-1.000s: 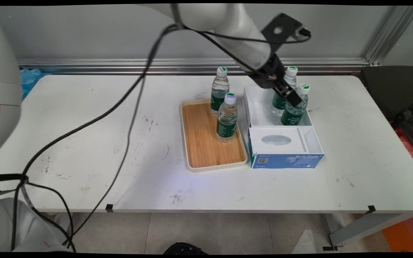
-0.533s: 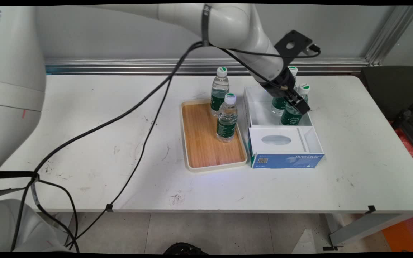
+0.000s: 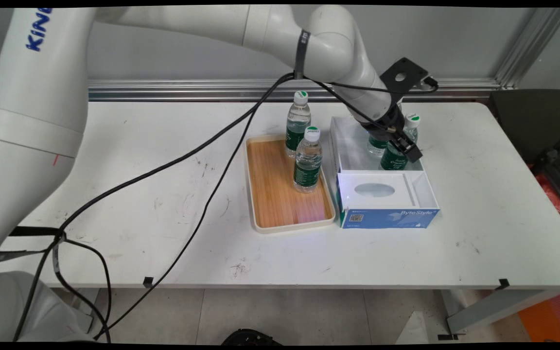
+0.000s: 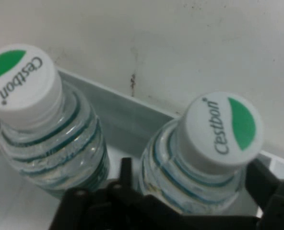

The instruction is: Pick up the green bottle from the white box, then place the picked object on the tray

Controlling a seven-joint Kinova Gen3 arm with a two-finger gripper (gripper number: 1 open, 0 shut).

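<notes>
Wooden-floored tray (image 3: 280,214) lies mid-table (image 3: 114,160) in the main view. Two water bottles stand in it, the tray's far bottle (image 3: 298,124) at its 12 o'clock end and the tray's near bottle (image 3: 307,163) just beside it toward 5 o'clock. At the tray's 3 o'clock, touching or nearly so, sits a white and blue carton (image 3: 387,218). Two more bottles stand in the carton's open far half: the right-hand bottle (image 3: 393,158) and the rear bottle (image 3: 376,145) at its 10 o'clock. As things lie, the four bottles are split evenly between tray and carton. The gripper (image 3: 409,150) reaches steeply down over the right-hand bottle, with its fingers down near the bottle's base.

Compared with a second ago, the gripper has sunk lower along that bottle and shifted slightly toward 4 o'clock. The bottles, tray and carton have not moved.

From the hand view, the right-hand bottle (image 4: 218,129) fills the gap of the gripper (image 4: 192,168). The jaws are spread, with fingers (image 4: 126,170) flanking the bottle at 9 and 3 o'clock. They do not press on it yet. The rear bottle (image 4: 27,81) stands at 10 o'clock, outside the jaws, and the carton's wall (image 4: 127,112) runs behind both.
</notes>
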